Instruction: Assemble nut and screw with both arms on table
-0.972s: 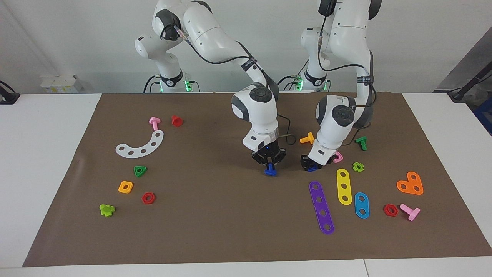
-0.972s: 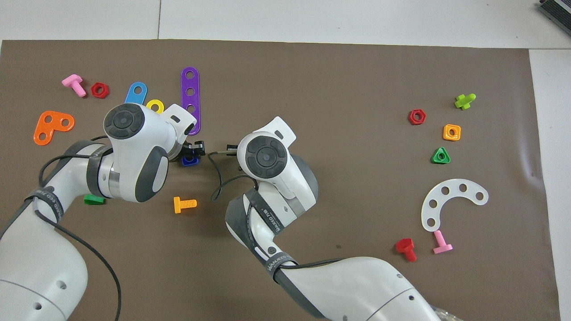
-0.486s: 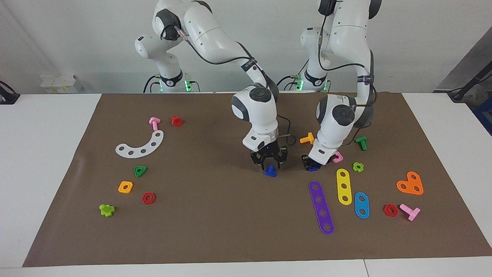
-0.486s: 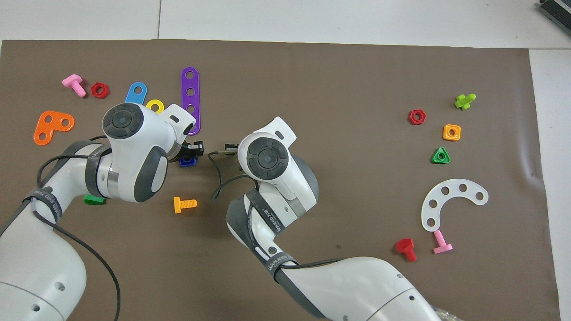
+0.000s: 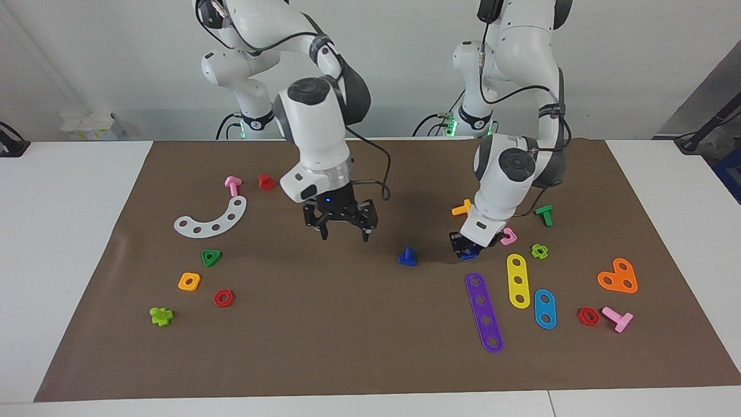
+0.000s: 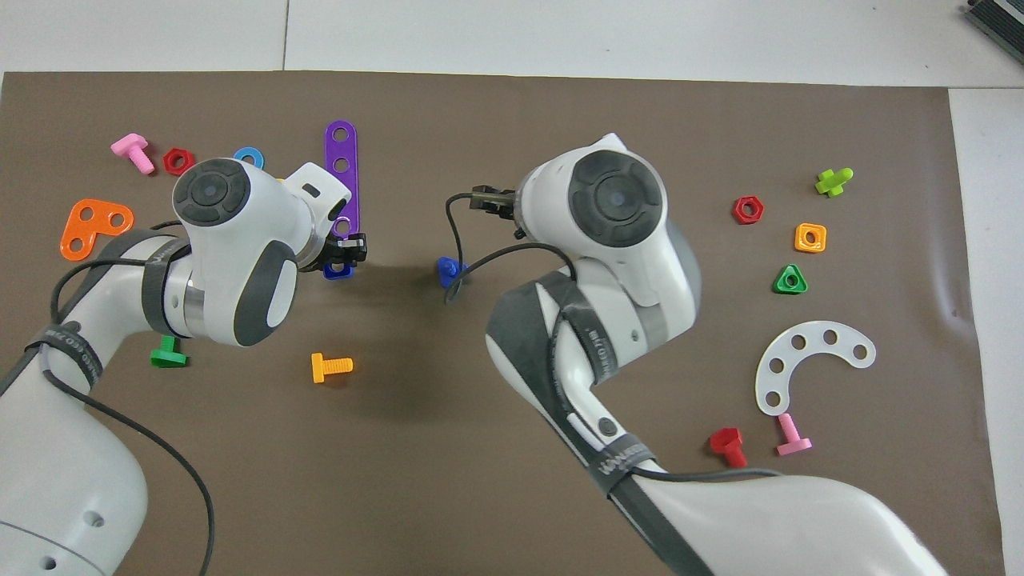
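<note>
Screw stands alone on the brown mat of the table, head down and shaft pointing up, about midway between my two grippers and touched by neither. In the overhead view it shows as a blue piece partly crossed by my right arm's black cable.

My right gripper hangs raised over bare mat, toward the right arm's end from the screw and well apart from it. Its fingers are spread wide with nothing between them.

My left gripper is low at the mat, beside the screw toward the left arm's end of the table. Its fingers are clamped on the nut, a dark-blue square piece; in the overhead view the nut peeks out just under the black fingertips. I cannot tell whether the nut touches the mat or sits just above it.

Close to my left gripper lie a pink square nut, an orange bolt nearer to the robots, and a purple strip farther from them. A yellow strip and a blue strip lie alongside the purple one. Toward the right arm's end of the table sit a white curved plate, a green triangular nut and an orange square nut.
</note>
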`<state>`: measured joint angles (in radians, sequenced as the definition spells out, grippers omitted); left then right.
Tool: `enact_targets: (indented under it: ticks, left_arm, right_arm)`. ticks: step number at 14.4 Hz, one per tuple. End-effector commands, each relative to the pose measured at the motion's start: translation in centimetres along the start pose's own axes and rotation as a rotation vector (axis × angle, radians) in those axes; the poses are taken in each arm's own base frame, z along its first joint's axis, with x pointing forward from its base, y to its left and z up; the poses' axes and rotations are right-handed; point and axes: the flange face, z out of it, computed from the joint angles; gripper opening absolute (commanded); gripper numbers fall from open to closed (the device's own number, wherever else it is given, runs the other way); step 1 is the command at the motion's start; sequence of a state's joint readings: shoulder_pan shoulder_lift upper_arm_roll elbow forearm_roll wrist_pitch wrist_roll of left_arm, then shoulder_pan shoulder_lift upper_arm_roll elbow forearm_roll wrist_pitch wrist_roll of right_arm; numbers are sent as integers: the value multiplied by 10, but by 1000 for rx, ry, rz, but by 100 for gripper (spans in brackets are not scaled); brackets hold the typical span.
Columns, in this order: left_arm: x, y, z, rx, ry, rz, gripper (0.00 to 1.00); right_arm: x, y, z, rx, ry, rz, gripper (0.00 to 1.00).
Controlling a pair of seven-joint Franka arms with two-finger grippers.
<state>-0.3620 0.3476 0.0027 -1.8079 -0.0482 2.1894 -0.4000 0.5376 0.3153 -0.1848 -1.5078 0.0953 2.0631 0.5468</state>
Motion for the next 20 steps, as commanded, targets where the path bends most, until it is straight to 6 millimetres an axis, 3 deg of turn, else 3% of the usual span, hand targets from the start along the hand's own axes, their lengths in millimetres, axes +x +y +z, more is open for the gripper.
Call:
enact_targets:
  ticks: [1,6,11,15,20]
  left_arm:
    - [0,45,-11,-8,-27,-14,6]
    - [-23,95,-14,-15,-37,-64,6]
    - [-37,117,6,-8,-49,-89,7]
    - [-35,119,8,-25,-37,-95,7]
    - [-29,119,8,-42,-22,-105,7]
  right_arm:
    - [9,61,-39,-35,-62,-33,100]
    - [16,174,-77,-96,-245,-71,100]
    - [20,256,-109,-80,-291,-110,100]
    - [1,291,-117,-120,-308,-135,100]
    - [-8,298,-146,-136,-264,-192,100]
